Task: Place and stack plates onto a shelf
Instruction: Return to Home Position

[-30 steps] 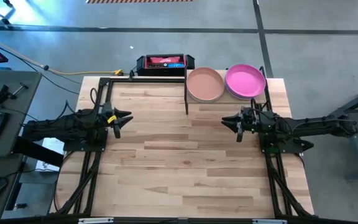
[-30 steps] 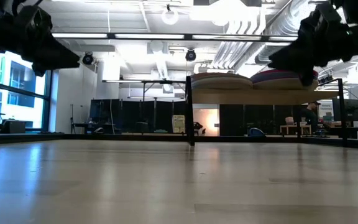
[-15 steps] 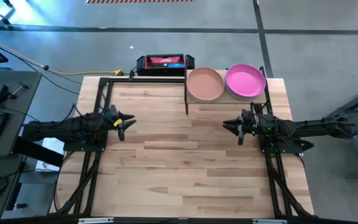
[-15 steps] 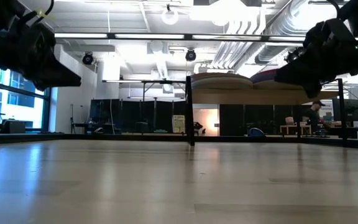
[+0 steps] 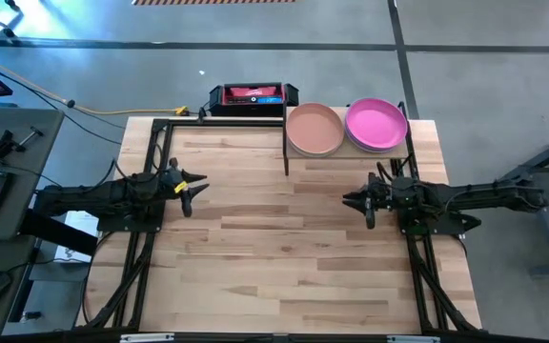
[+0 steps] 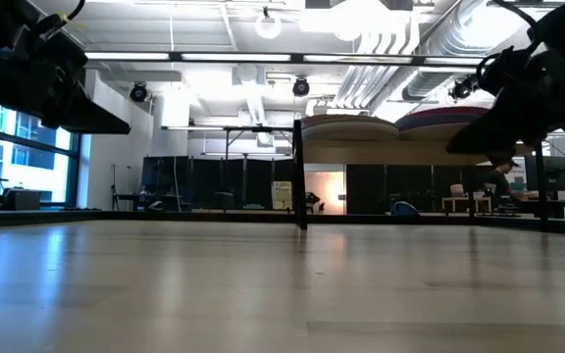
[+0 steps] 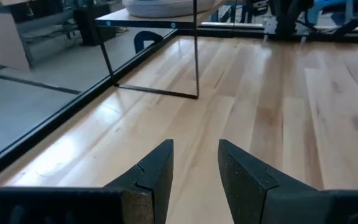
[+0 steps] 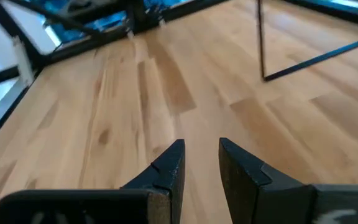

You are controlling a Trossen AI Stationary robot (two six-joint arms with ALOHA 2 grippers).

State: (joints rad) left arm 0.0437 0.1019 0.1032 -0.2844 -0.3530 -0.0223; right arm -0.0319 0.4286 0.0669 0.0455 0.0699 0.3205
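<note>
I see the shelf (image 6: 371,152) at the far right corner of the tabletop (image 5: 284,257). It carries two stacks of plates side by side: a terracotta plate (image 5: 314,130) tops the left stack, a pink plate (image 5: 376,123) the right. The left claw (image 5: 191,186) hovers over the tabletop's left side, the right claw (image 5: 355,201) in front of the shelf. Both are slightly spread, pinching nothing.
</note>
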